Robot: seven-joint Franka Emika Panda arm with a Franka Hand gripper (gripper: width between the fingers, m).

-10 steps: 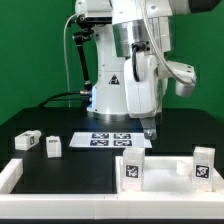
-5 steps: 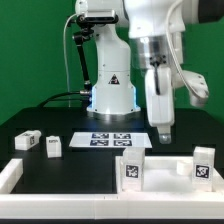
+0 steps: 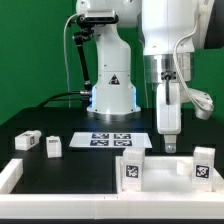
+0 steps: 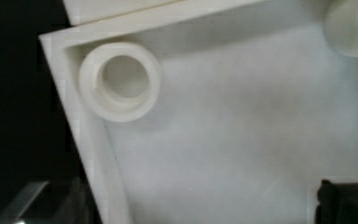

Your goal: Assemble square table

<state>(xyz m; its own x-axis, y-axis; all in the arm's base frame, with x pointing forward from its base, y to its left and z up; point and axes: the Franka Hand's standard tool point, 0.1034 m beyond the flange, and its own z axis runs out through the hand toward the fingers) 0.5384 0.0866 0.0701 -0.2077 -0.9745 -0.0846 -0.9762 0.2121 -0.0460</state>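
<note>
Where the tool hangs: the tool (image 3: pixel 170 146) points straight down over the square tabletop (image 3: pixel 165 168), toward the exterior view's right, its fingertips close above the slab.
Tool state: the fingers are spread wide with nothing between them. In the wrist view the dark fingertips (image 4: pixel 345 196) stand either side of bare white plastic.
Tabletop: lies flat on the black surface (image 3: pixel 85 165) near the front. Its raised rim and a round corner socket (image 4: pixel 119 82) show in the wrist view.
Legs by the tabletop: the left-end leg (image 3: pixel 131 171) and the right-end leg (image 3: pixel 203 166) stand upright with tags facing out. Whether they are on the slab or just in front cannot be told.
Loose legs: the outer leg (image 3: pixel 28 141) and the inner leg (image 3: pixel 52 146) sit well apart from the tabletop, on the exterior view's left.
Marker board: the marker board (image 3: pixel 112 139) lies between the arm's base and the tabletop.
White bar: the white bar (image 3: pixel 12 173) edges the front left.
</note>
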